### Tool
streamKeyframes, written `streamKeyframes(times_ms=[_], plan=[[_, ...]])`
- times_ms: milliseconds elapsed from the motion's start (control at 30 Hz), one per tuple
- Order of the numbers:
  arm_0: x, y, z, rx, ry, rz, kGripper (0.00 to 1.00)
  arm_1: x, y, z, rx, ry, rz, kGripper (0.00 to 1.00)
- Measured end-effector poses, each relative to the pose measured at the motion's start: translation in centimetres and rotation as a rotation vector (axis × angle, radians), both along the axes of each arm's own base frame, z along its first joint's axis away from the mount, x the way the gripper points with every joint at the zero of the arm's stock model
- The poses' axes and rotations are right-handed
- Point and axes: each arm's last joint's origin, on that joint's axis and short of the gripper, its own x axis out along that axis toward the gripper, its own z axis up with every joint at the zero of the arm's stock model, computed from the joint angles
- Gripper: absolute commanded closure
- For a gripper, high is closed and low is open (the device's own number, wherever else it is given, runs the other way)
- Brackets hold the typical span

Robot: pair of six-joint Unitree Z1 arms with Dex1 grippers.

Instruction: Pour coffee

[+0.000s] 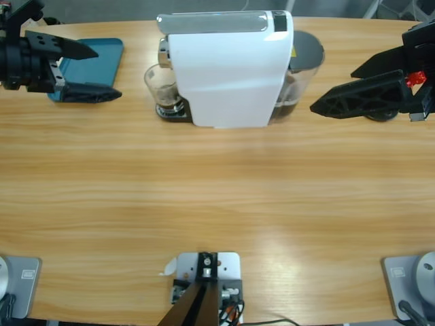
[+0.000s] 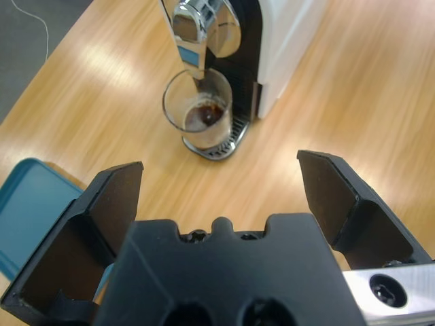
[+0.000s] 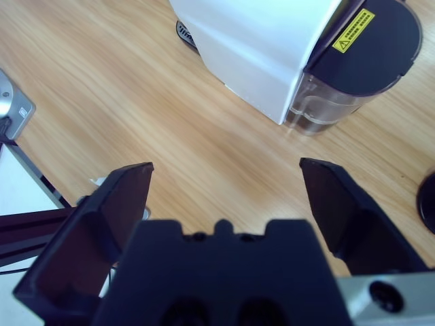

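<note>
Under machine spout, glass catches coffee; left gripper spread, aimed at glass for pickup; right gripper spread, idle beside tank.

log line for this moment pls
left gripper: open, empty, facing glass | right gripper: open, empty | coffee: in glass under spout | coffee machine: upright

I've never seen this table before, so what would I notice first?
The big white boxy coffee machine at the far middle of the long wooden table stands out most. Under its shiny spout stands a small clear glass with a little dark brown coffee in it. On either side hovers a black two-jawed end effector, the left above a teal tray, the right, both open.
</note>
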Motion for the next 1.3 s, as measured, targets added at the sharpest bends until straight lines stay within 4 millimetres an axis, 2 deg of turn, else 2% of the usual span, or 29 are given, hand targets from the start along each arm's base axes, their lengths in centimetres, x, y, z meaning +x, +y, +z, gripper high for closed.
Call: streamKeyframes(times_ms=[333,633,1300], plan=[[2.7,-0.5,-1.3,-0.01,0.061,-0.02,0.0,0.9,0.9,-0.8,-0.021,0.018,0.003,0.0],[3.8,-1.0,-2.8,0.043,0.054,-0.094,0.0,1.9,1.8,-1.4,-0.027,0.023,0.004,0.0],[7.0,-3.1,-6.4,0.097,0.028,-0.115,0.0,1.9,2.0,-1.7,-0.026,0.042,0.014,0.0]])
